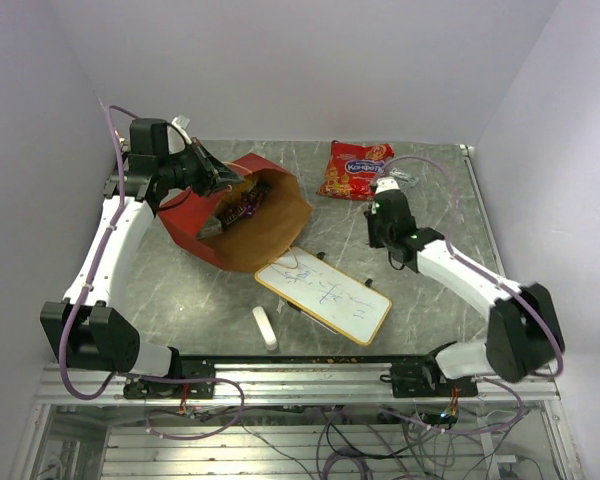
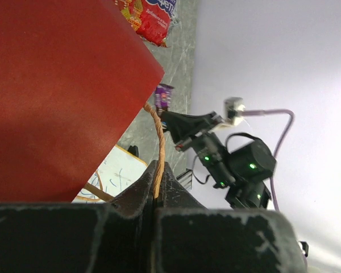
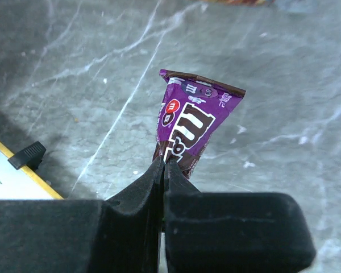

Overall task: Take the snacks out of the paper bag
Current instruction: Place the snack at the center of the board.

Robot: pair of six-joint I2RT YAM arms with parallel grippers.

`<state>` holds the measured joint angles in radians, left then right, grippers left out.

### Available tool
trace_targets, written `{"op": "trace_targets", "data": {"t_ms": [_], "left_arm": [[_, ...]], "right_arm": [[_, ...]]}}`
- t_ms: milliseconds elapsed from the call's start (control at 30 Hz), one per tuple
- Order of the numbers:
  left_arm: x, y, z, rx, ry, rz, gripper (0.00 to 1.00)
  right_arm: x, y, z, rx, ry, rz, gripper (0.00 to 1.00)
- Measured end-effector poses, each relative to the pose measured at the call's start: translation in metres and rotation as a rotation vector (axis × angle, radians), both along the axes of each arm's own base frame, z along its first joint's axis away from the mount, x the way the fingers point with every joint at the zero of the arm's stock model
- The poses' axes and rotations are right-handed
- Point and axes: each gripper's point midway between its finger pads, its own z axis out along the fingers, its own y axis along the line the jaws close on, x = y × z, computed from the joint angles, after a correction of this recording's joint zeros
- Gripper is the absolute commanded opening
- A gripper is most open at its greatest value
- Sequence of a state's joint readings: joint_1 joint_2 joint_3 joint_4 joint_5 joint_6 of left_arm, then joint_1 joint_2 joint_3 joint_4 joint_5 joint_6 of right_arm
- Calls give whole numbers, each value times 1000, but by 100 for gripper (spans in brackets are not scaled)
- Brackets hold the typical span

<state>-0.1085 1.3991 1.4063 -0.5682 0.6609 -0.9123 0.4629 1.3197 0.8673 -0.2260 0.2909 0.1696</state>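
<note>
The red paper bag (image 1: 195, 225) lies tipped with its brown mouth toward the whiteboard. A purple packet (image 1: 242, 210) shows inside it. My left gripper (image 1: 212, 176) is shut on the bag's twine handle (image 2: 158, 136), which runs between its fingertips in the left wrist view (image 2: 157, 170). The bag's red side (image 2: 62, 96) fills the upper left of that view. My right gripper (image 3: 163, 165) is shut on the lower end of a purple candy pack (image 3: 196, 122) and holds it above the table. It is right of the bag in the top view (image 1: 384, 188). The red-orange snack bag (image 1: 355, 168) lies at the back.
A white whiteboard (image 1: 325, 293) with a yellow edge lies in front of the bag's mouth. A small white eraser stick (image 1: 265, 327) lies near the front edge. Pale walls close in the left, back and right sides.
</note>
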Motion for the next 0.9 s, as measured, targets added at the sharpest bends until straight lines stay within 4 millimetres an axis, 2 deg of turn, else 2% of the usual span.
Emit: {"op": "trace_targets", "data": {"t_ms": [133,233,467,600,800,900], "left_arm": [[0,0,1,1,-3,-3,7],[-1,0,0,4,0,-5,7],[-3,0,-2,12,10,-10,7],[-5,1,1,20,9,-14,7],[-7,2,2,29,6,-21,7],[-8,2,1,33,14,-22,7]], "right_arm": [[10,20,-41,34,107,26,0],[23,31,-61,76,133,4,0],[64,50,-78,123,94,-39,0],[75,49,-83,111,62,-58,1],[84,48,-91,80,34,-51,24],[85,46,-92,65,32,-49,43]]}}
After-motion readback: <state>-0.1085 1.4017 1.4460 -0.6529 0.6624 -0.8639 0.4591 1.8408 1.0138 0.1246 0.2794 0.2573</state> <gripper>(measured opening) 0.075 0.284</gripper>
